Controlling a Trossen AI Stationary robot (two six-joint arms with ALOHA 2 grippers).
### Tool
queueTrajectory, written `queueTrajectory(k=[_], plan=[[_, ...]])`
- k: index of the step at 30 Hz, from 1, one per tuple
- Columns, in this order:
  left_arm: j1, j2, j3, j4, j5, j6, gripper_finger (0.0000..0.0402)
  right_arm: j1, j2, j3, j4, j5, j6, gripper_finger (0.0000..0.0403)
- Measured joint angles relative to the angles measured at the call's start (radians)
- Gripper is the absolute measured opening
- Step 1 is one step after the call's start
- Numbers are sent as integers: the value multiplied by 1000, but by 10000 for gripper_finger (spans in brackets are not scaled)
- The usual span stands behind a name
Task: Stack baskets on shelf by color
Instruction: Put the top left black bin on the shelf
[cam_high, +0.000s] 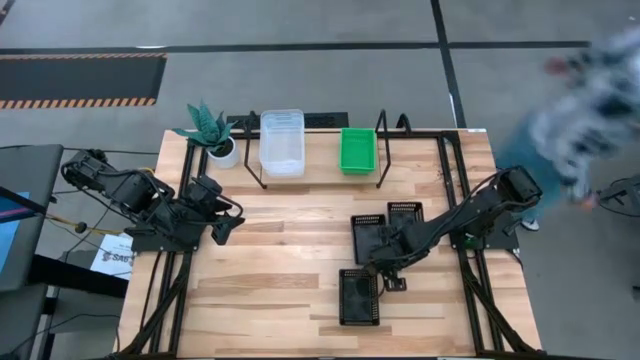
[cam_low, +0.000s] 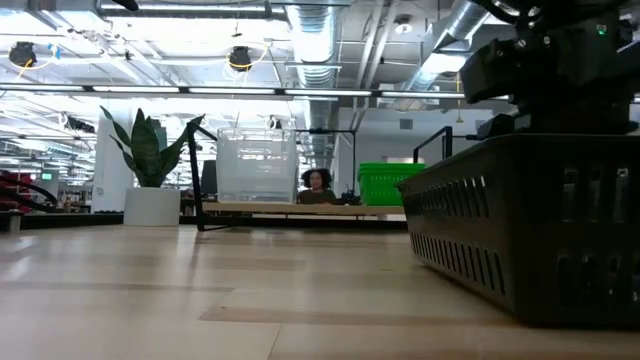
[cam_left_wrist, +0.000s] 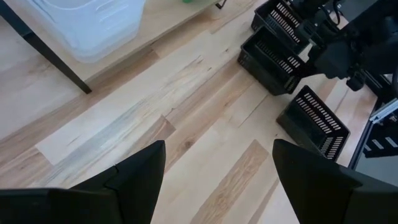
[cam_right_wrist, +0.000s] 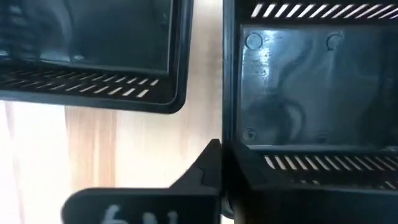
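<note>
Three black perforated baskets lie on the table's right half: one nearest the front (cam_high: 360, 297), two behind it (cam_high: 367, 235) (cam_high: 405, 212). My right gripper (cam_high: 388, 275) is at the near right corner of the rear left one; the front one fills the right of the low view (cam_low: 520, 230). Clear baskets (cam_high: 282, 142) and a green basket (cam_high: 357, 150) sit on the shelf (cam_high: 320, 150) at the far edge. My left gripper (cam_high: 232, 225) waits open over the table's left side, holding nothing (cam_left_wrist: 217, 155). My right gripper (cam_right_wrist: 227, 168) is on the rear left black basket's side wall near a corner (cam_right_wrist: 231, 149). One finger (cam_right_wrist: 208, 165) lies against the outside of that wall. The wall hides the other finger. The fingers come from above, slanting in from the table's right. The basket's bottom looks level on the table.
A potted teal plant (cam_high: 212, 135) stands at the shelf's left end. Bare wood lies between the two arms (cam_high: 290, 250). A person moves beyond the table's far right corner (cam_high: 590, 90); another person shows behind the shelf (cam_low: 318, 185).
</note>
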Motion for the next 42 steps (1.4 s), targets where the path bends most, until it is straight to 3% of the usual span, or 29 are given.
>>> queueTrajectory(k=[6, 13, 22, 31, 42], plan=[[0, 0, 0, 0, -1, 0, 283, -32, -16, 72, -39, -22, -33, 9], [0, 0, 0, -1, -2, 21, 283, -119, -100, 292, -219, -49, -134, 5], [0, 0, 0, -1, -3, 48, 283, -321, -119, 550, -124, 162, -359, 4], [1, -2, 0, -4, -3, 72, 283, -606, 63, 571, 52, 150, -532, 7], [1, -2, 0, -16, -1, 77, 283, -727, 189, 571, 69, 85, -617, 10]])
